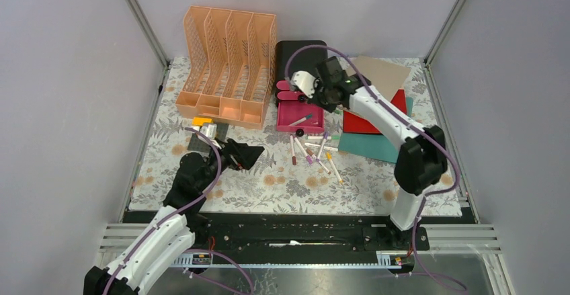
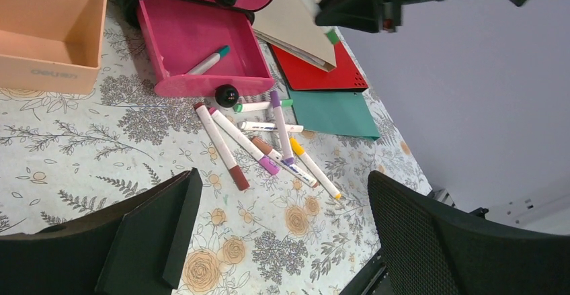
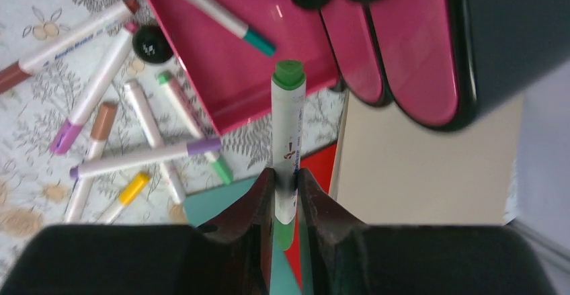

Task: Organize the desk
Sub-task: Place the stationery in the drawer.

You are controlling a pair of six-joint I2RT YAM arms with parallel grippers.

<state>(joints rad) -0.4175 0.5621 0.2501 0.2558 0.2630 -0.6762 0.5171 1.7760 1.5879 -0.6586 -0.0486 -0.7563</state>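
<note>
Top external, counter (image 1: 282, 187): a cloth with grey ferns and tan-orange flowers covers it from rail to rail inside the metal frame; the arms' bases sit at its near edge.
Loose markers (image 1: 314, 150): a scattered heap on the cloth right of centre, just in front of the open drawer.
Pink drawer (image 1: 299, 117): open, drawn forward from the black drawer box (image 1: 300, 48); one teal-capped marker (image 2: 207, 61) lies in it.
Right tool (image 3: 286, 177): clenched on a white marker with green ends (image 3: 288, 127), raised over the right side of the drawer box; the marker's free end points toward the pink drawer.
Left tool (image 1: 238, 154): released, fingers spread wide, grasping nothing; high over the cloth, left of the loose markers.
Orange file rack (image 1: 228, 60): at the far left of the counter, just beside the drawer box.
Folders: a red folder (image 1: 363, 121) lies on a teal folder (image 1: 366, 146) right of the drawer, with a beige folder (image 1: 386, 73) farther back.
</note>
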